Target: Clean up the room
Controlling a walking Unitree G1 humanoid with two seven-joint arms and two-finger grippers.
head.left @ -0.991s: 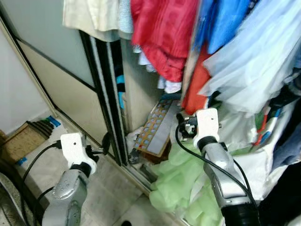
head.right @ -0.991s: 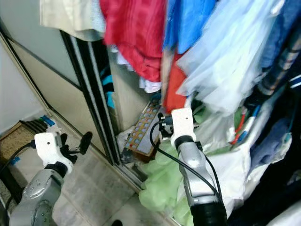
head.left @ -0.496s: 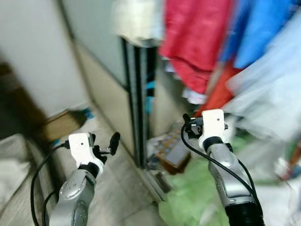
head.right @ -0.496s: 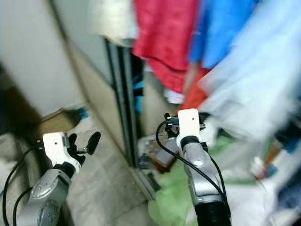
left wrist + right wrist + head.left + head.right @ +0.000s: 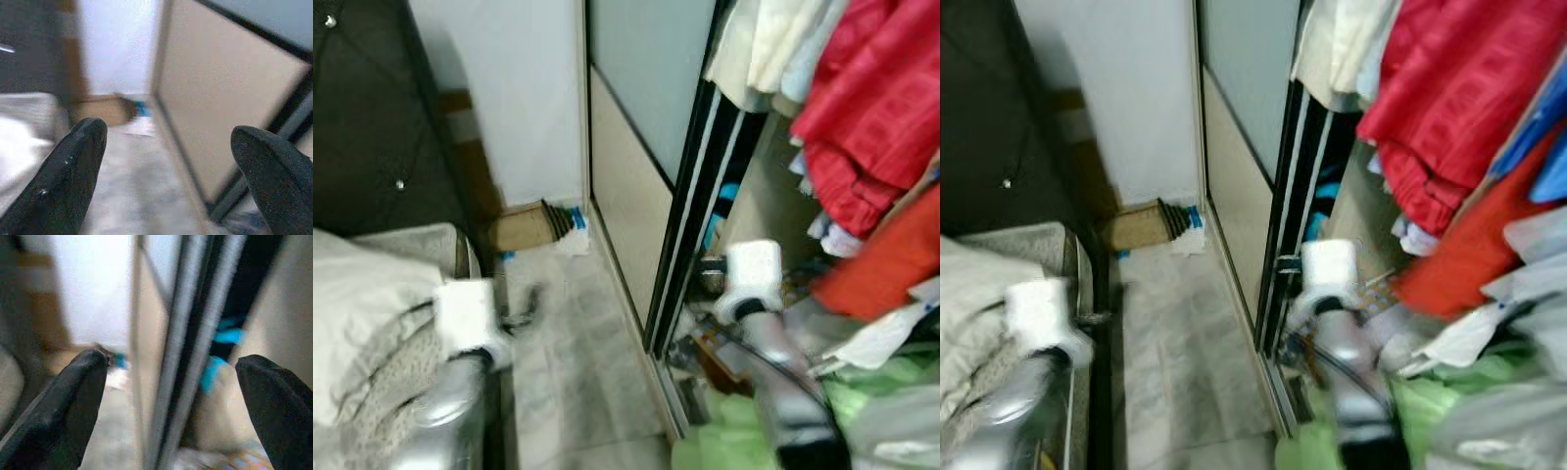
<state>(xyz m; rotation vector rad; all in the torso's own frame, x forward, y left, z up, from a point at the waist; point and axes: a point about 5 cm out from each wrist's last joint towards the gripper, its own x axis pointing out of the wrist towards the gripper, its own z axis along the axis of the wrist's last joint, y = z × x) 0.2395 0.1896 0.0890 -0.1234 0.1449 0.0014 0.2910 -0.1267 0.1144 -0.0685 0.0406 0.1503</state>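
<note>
Both arms are raised in front of me and blurred. My left gripper (image 5: 166, 166) is open and holds nothing; it hangs over the pale floor (image 5: 573, 333) beside the bed. My right gripper (image 5: 171, 401) is also open and bare, close to the black track of the sliding wardrobe door (image 5: 636, 147). Red clothes (image 5: 871, 117) and cream clothes (image 5: 754, 49) hang in the open wardrobe. A light green bag (image 5: 729, 441) lies on the floor under them, beside my right arm.
A bed with pale grey bedding (image 5: 362, 323) stands on the left, with a dark headboard (image 5: 362, 117) behind it. A flat cardboard box (image 5: 524, 225) lies against the white wall. A narrow strip of floor runs between bed and wardrobe.
The whole view has swung to the left: bed, headboard and white wall have come in, the blue clothes have gone out on the right. Both arms keep the same raised pose.
</note>
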